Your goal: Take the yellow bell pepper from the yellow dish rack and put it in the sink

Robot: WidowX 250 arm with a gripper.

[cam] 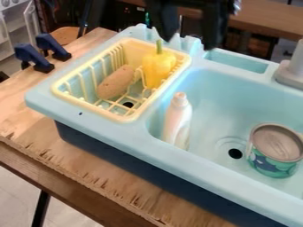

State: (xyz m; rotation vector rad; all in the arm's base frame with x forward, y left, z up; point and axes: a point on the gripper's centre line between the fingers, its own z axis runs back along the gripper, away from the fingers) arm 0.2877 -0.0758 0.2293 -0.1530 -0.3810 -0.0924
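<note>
At the top edge, right of centre, the black gripper (189,43) hangs over the back rim of the light blue sink (100,129). It stands open with nothing between its fingers. The yellow bell pepper (157,67), green stem up, is nearest, below and to the left, inside the pale yellow rack (63,95). Beside it in the rack lies a brown potato-like object (116,82). A white bottle (177,120) stands in the basin near its left wall. At the basin's right is a green and blue can (274,150) with a grey top.
Dark blue clamps (33,57) sit on the wooden table (89,165) at the left. A grey faucet base (291,71) rises at the sink's right rear. Behind the sink is another wooden surface (269,18). The basin has a dark drain hole (235,153).
</note>
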